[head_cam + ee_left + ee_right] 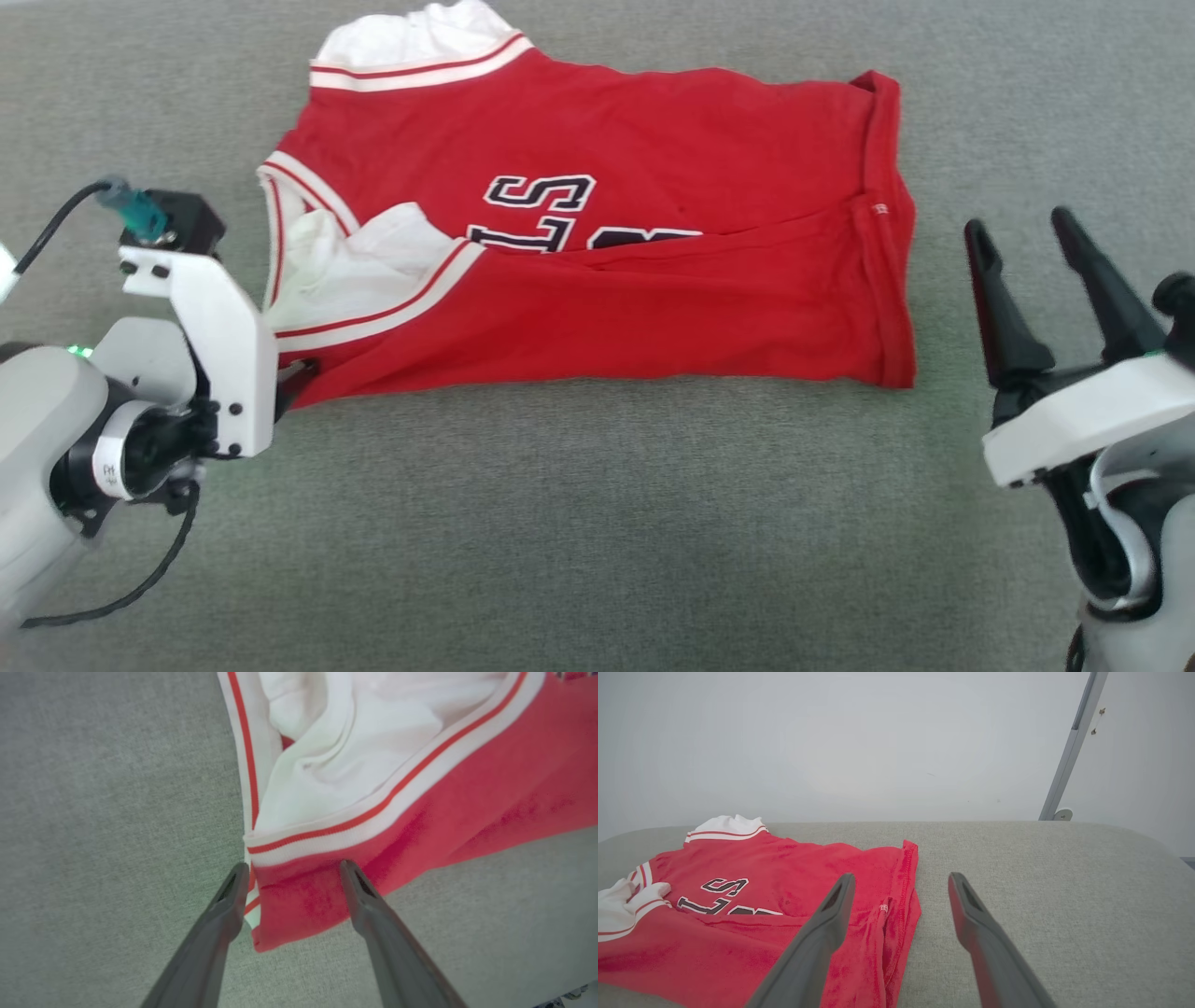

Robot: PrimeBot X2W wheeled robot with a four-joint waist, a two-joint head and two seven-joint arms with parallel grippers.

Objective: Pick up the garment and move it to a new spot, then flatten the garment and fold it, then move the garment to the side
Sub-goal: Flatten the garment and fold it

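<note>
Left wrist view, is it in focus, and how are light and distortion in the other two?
Left wrist view: the garment is reasonably in focus, its white lining's folds clear. Head view: flat even light, faint shadow along the garment's near edge, lettering sharp. Right wrist view: wide angle bows the grey surface.

Grey counter (579,523) open along the near side of the garment (653,168) and right of its hem, where the right end effector (1022,229) hangs apart from the cloth. Left end effector (292,870), fingers spread, straddles the near-left corner of the garment: cloth obstructs there. Slanted metal post (1070,751) stands beyond the counter's far edge.
</note>
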